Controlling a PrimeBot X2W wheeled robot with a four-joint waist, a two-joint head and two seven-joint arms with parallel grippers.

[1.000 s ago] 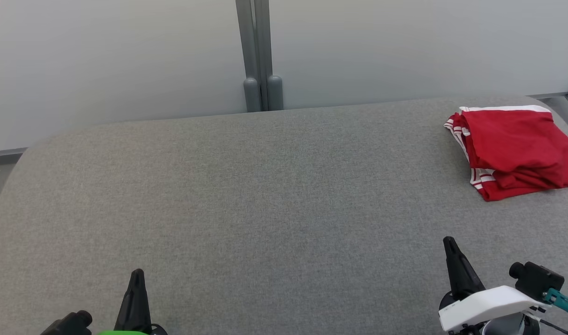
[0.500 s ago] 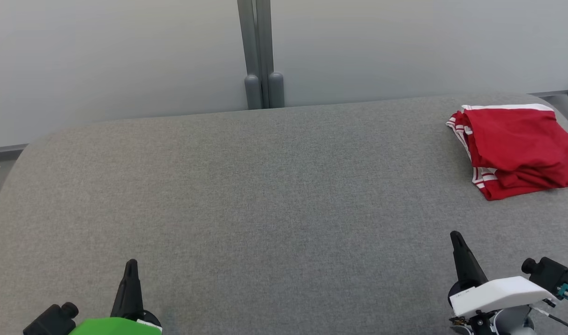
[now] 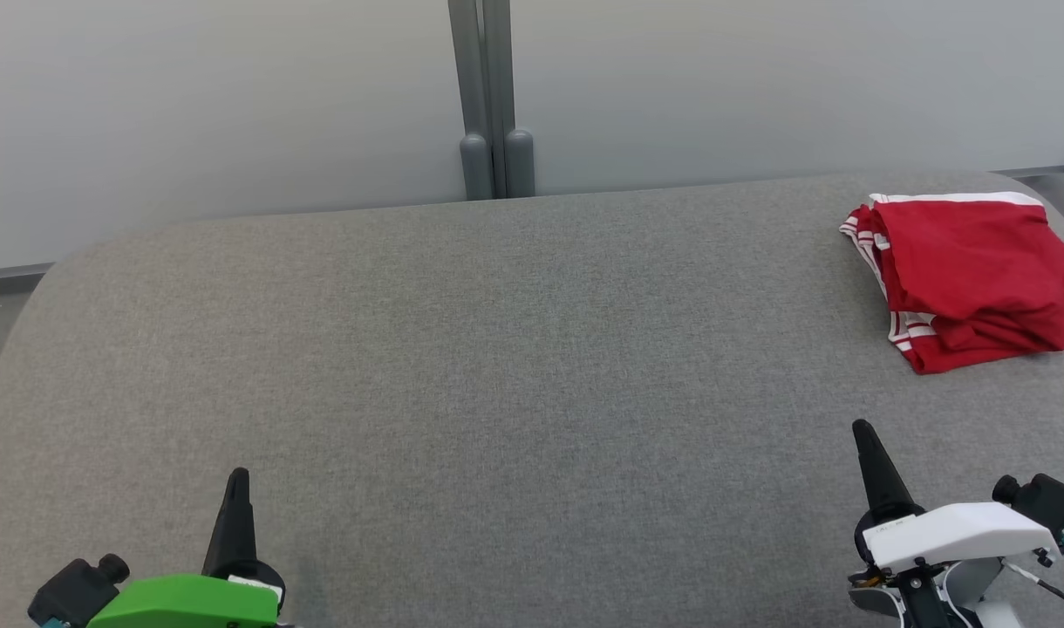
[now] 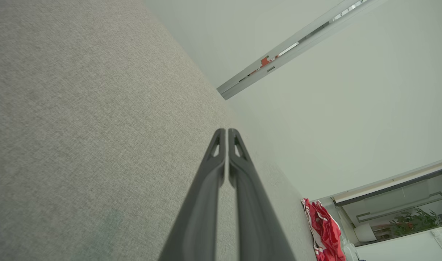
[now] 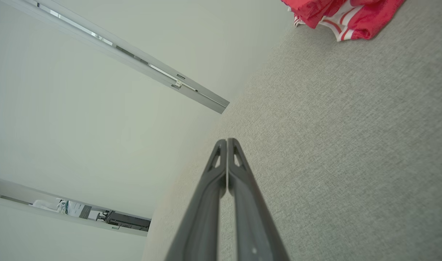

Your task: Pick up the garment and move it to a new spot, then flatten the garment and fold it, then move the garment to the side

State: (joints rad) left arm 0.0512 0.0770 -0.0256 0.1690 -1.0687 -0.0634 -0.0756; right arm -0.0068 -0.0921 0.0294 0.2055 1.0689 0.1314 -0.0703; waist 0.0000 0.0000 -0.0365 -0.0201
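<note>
legible text: none | small print on white wrist housing: unreadable

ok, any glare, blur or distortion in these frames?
Head view: soft even light, no glare, sharp; garment cropped at the right edge. Left wrist view: tilted wide-angle, left tool looms large. Right wrist view: same for the right tool.

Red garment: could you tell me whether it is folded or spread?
Folded: the red garment lies in stacked layers, white-striped edges bunched at one side.
</note>
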